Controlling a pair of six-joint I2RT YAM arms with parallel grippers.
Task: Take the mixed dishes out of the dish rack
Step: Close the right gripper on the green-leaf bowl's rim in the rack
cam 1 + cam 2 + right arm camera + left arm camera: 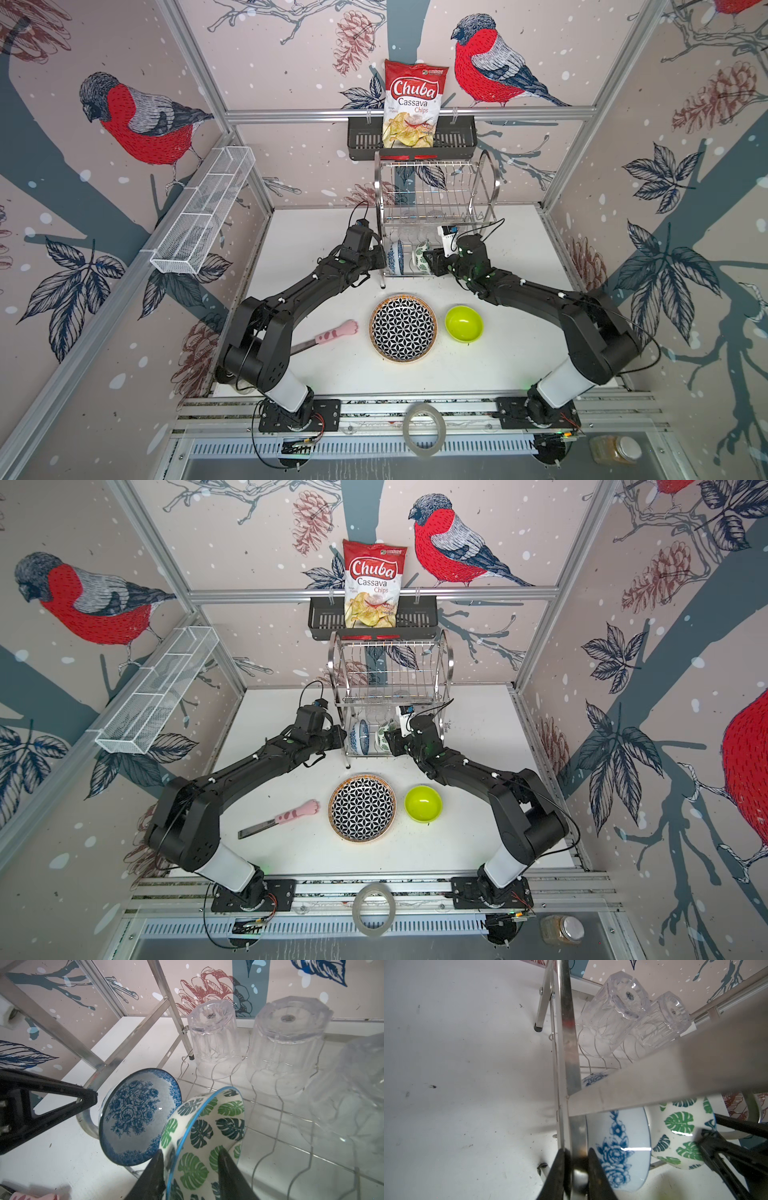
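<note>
Left gripper clamps the near-left post of the rack; right gripper, part open, straddles the rim of the leaf bowl.

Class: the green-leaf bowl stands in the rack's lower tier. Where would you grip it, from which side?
Probably its rim, one finger inside, one outside the wall, from the right. In the dish rack the green-leaf bowl stands on edge, rim toward the right, and the blue-floral bowl crowds its left.
</note>
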